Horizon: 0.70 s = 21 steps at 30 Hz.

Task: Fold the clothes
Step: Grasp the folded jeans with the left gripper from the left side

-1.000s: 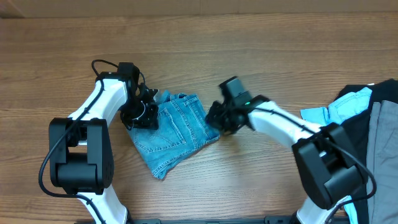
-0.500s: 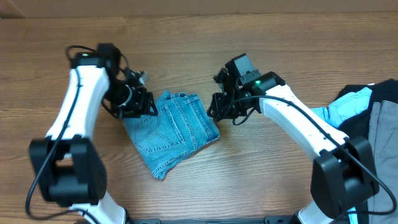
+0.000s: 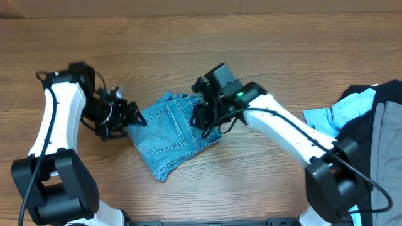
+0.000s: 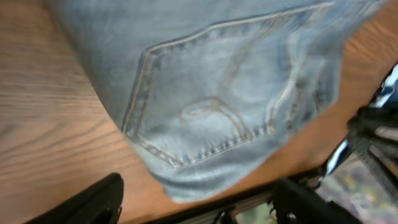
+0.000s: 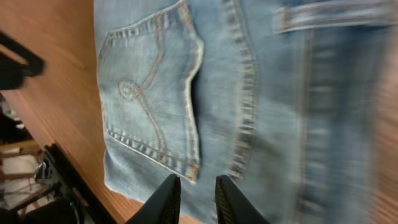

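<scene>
The clothes, a pair of light-blue jeans [image 3: 168,133], lie folded into a compact bundle on the table, with a stitched back pocket [image 4: 205,106] facing up. My left gripper [image 3: 134,117] sits just off the bundle's left edge. Its jaws stand wide open, and in the left wrist view the denim's edge [image 4: 186,190] lies ahead of them, ungripped [image 4: 199,210]. My right gripper [image 3: 201,118] hovers over the bundle's right side. Its fingers [image 5: 166,200] are a narrow gap apart above the denim [image 5: 261,93], with nothing clamped between them [image 5: 198,202].
A heap of other garments lies at the right edge: a bright cyan shirt [image 3: 342,112], black cloth [image 3: 367,135] and grey cloth [image 3: 391,150]. Bare wooden tabletop [image 3: 264,50] surrounds the jeans.
My left gripper has let go of the jeans, opened wide and drawn back to the left. The right arm has swung left, over the bundle's right side.
</scene>
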Motion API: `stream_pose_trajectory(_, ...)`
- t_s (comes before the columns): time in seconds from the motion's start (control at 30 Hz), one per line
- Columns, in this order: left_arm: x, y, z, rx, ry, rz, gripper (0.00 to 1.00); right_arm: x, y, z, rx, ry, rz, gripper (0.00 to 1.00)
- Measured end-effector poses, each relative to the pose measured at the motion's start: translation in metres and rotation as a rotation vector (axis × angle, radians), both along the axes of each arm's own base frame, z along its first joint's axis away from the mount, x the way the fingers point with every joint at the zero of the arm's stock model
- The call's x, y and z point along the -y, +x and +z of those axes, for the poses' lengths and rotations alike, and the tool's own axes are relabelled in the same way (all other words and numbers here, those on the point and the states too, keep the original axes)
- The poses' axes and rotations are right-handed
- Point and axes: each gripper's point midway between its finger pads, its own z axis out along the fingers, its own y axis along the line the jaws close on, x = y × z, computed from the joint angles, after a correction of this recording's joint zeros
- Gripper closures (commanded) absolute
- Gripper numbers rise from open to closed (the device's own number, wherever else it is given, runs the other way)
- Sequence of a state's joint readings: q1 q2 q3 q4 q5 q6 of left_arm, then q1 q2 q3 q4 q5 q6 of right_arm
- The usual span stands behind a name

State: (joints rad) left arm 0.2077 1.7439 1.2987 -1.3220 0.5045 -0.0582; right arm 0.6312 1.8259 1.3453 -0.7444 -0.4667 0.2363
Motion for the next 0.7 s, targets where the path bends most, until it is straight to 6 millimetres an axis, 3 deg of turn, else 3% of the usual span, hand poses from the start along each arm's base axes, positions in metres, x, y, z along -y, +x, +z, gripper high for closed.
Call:
stream_pose_trajectory(0.13, -0.002, -0.010, -0.034, -0.021, -0.030, 0.069, 0.16, -0.013, -0.004, -0.019, -0.040, -0.015, -0.014, 0.77)
stream_pose_trajectory(0.37, 0.007, -0.016, -0.083, 0.011, -0.072, 0.172, 0.14, -0.011, -0.005, -0.065, -0.135, -0.084, -0.064, 0.79)
stream_pose_trajectory(0.53, 0.028, -0.013, -0.086, 0.088, -0.214, 0.264, 0.18, -0.013, -0.007, -0.075, -0.169, -0.085, -0.077, 0.79)
stream_pose_trajectory(0.63, 0.038, -0.011, -0.086, 0.146, -0.302, 0.299, 0.25, -0.013, -0.007, -0.075, -0.177, -0.086, -0.084, 0.79)
stream_pose_trajectory(0.7, 0.042, -0.012, -0.087, 0.165, -0.342, 0.314, 0.34, -0.012, -0.007, -0.076, -0.183, -0.089, -0.091, 0.79)
